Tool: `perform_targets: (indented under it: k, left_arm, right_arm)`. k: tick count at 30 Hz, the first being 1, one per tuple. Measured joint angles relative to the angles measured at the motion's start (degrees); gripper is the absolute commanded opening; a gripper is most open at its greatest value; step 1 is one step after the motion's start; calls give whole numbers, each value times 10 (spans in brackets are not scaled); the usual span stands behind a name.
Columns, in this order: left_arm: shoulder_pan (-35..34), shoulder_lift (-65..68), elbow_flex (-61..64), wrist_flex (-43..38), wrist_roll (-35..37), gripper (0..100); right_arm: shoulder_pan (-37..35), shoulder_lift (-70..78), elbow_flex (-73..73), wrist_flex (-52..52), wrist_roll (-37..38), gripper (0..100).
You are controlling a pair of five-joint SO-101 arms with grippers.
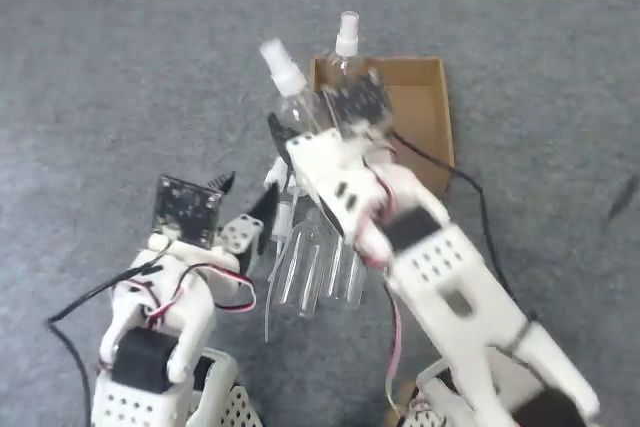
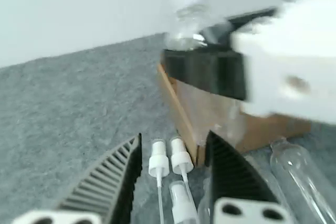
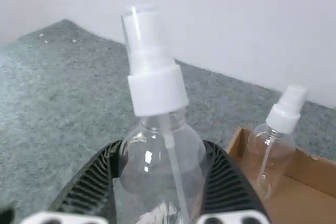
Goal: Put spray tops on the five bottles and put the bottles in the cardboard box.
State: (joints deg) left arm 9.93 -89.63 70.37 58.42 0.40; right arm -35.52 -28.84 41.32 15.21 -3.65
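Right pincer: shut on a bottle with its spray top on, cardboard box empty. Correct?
Not empty: the cardboard box holds one capped bottle, seen in the right wrist view. The right pincer is shut on the held bottle, spray top on.

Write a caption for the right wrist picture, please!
Right gripper grips a capped spray bottle near the cardboard box, where another capped bottle stands.

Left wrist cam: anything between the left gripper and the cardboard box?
Yes. Loose spray tops lie on the grey carpet between the open left gripper and the cardboard box, as the left wrist view shows.
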Motion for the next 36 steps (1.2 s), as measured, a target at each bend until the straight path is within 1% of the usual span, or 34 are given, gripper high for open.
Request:
perform_targets:
  k: [3, 6, 11, 14, 19, 25, 32, 36]
  left_arm:
    - [10, -4, 16, -15, -3, 229]
    - [11, -4, 42, -46, -3, 228]
    - [11, -4, 57, -69, -3, 228]
    - [12, -4, 58, -70, -3, 228]
    - [14, -10, 59, -70, -3, 227]
    - [14, -10, 59, -70, -4, 227]
    - [14, -8, 59, -70, -4, 225]
    - [11, -4, 60, -70, -4, 224]
  right_arm:
    - [0, 70, -75, 47, -1, 6]
    - [0, 85, -126, 107, -3, 6]
    - [-2, 55, -145, 189, -3, 6]
    - [-25, 5, -135, 222, -3, 6]
    - [-40, -60, -79, 229, -2, 6]
    - [-40, -102, -69, 253, -2, 6]
    - [-38, -107, -69, 266, -2, 6]
    - [-16, -107, -69, 274, 0, 6]
